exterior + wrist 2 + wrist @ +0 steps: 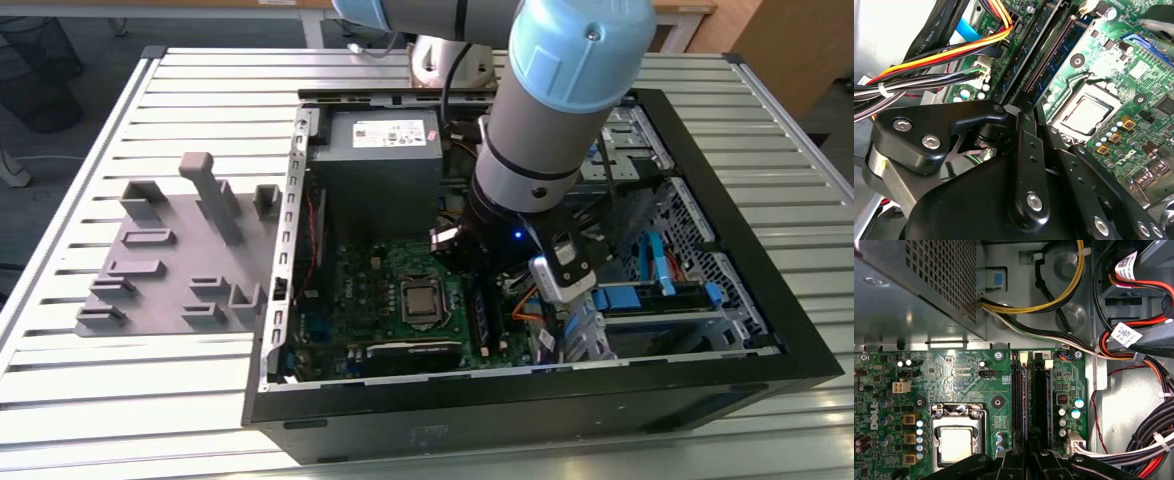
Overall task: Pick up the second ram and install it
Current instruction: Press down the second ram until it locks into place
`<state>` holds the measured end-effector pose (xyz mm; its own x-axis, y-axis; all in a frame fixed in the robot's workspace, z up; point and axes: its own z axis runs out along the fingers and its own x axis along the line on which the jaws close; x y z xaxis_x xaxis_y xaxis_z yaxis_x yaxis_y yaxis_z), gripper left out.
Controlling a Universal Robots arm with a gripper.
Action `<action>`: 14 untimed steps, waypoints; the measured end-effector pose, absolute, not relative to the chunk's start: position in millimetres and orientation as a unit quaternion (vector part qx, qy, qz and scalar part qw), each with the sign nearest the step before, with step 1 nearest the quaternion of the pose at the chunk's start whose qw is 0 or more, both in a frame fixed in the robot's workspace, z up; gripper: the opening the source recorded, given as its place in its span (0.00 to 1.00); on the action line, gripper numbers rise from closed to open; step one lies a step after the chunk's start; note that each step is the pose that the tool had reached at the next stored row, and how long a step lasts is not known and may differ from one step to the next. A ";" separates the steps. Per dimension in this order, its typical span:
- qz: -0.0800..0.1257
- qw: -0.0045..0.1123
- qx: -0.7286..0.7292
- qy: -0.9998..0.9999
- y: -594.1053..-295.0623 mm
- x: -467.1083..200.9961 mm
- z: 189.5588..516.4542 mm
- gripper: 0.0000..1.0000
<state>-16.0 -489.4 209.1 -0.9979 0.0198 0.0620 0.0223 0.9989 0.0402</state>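
- We see the arm (574, 100) reaching down into the open computer case (747, 330), with the gripper (1016, 112) low over the motherboard (954, 375), just beside the CPU socket (956, 437).
- In both wrist views its jaws are drawn narrow, almost together, and the tips point at the near end of the long memory slots (1030, 390) that run alongside the CPU socket.
- The second ram (1054, 60) stands on edge in the slot nearer the CPU socket, in line with the gripper's tips.
- We cannot tell whether the jaws pinch the stick or only touch it.
- The power supply (380, 150) sits beyond the CPU socket.
- The grey holder tray (174, 260) lies well apart from the CPU socket, outside the case.
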 end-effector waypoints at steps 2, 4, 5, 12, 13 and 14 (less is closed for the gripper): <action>-0.020 0.031 -0.011 -0.999 -489.4 -16.0 209.1 0.15; -0.020 0.031 -0.011 -0.999 -489.4 -16.0 209.1 0.22; -0.020 0.031 -0.011 -0.999 -489.3 -16.0 209.1 0.22; -0.020 0.031 -0.011 -0.999 -489.3 -16.0 215.1 0.22; -0.020 0.031 -0.011 -0.999 -489.3 -16.0 217.7 0.22; -0.020 0.031 -0.011 -0.999 -489.4 -16.0 220.4 0.22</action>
<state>-16.0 -489.4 220.4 -0.9979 0.0198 0.0619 0.0223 0.9989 0.0401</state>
